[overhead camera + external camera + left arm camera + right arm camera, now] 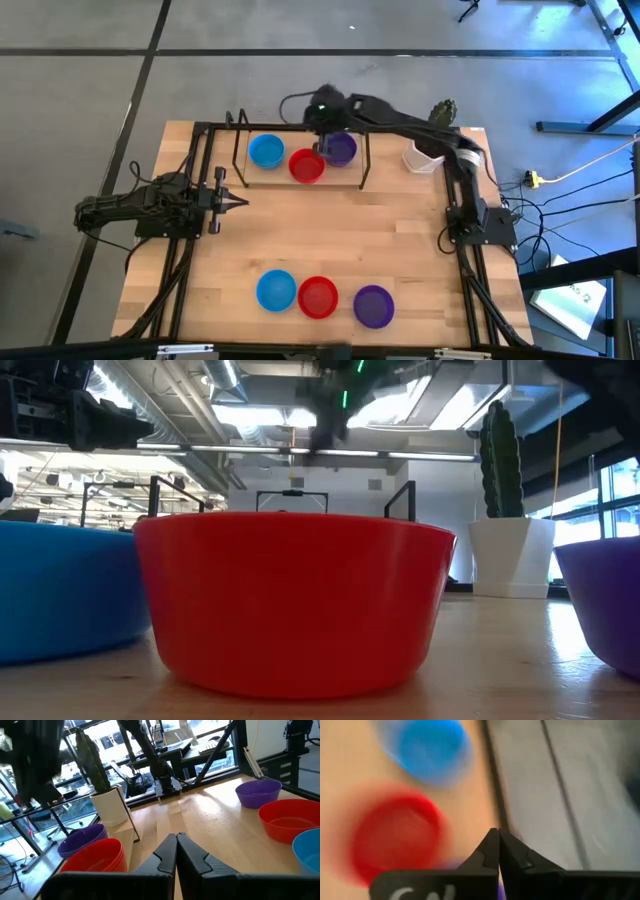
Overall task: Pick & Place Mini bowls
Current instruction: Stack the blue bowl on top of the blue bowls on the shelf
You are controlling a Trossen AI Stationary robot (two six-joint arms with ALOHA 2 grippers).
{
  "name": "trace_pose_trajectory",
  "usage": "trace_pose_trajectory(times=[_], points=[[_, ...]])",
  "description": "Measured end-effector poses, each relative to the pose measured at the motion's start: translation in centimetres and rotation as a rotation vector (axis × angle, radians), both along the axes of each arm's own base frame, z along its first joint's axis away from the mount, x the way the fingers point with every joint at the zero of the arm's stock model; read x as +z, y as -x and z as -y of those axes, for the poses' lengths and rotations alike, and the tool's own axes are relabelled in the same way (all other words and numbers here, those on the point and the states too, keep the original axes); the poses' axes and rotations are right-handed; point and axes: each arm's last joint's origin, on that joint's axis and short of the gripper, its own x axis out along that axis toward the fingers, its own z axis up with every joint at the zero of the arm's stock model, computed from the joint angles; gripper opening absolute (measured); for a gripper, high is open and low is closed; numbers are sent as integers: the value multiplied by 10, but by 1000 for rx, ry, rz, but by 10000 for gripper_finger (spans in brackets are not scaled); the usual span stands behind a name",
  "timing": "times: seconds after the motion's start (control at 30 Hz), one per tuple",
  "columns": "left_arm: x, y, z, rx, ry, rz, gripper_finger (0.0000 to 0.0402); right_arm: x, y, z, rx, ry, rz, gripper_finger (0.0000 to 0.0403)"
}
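No legible text, label, brand, number or sign could be made out in any of the views. In the right wrist view, pale markings were seen on the dark body of the right claw (498, 851), toward seven o'clock from its tips, but they were cut off by the frame edge and could not be read. On a white sheet (578, 305) lying on the floor at about four o'clock from the surface (330, 235), faint marks were seen, too small to be read.
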Motion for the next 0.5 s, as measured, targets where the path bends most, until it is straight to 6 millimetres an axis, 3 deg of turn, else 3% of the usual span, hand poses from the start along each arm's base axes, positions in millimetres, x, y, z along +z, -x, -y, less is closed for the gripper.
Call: trace_pose_trajectory(times=[0.13, 0.27, 0.4, 0.5], points=[[0, 0, 0, 0, 6, 1, 3, 74, 28, -53, 390, -47, 315, 2], [0, 0, 0, -1, 6, 1, 3, 132, 84, -107, 529, 4, 496, 2], [0, 0, 0, -1, 7, 0, 3, 164, 162, -143, 529, 7, 637, 1], [0, 0, 0, -1, 7, 1, 3, 161, 221, -160, 481, -10, 708, 1]])
